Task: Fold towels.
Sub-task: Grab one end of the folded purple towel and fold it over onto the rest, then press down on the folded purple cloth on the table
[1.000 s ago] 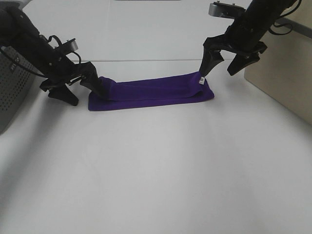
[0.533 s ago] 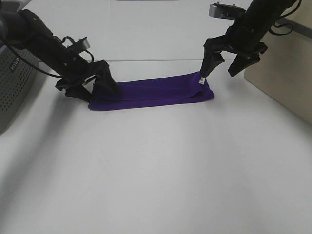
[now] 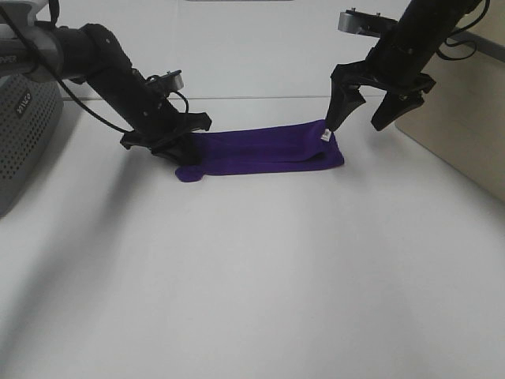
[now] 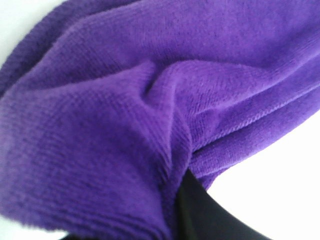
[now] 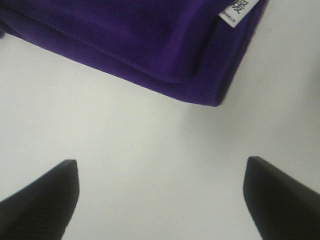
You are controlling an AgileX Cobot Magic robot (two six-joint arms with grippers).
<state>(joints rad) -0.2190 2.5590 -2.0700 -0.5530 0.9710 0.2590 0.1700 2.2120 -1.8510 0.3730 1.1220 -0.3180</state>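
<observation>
As left gripper (image 3: pixel 188 154) pinches towel (image 3: pixel 268 150), right gripper (image 3: pixel 355 126) hangs beside.

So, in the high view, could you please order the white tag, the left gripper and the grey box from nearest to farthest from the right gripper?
1. White tag, beside the right gripper, at the right end of the towel.
2. Left gripper, holding its left end.
3. Grey box, far left.

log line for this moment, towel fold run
left gripper: shut on towel end | right gripper: open beside tag end | towel: folded strip
</observation>
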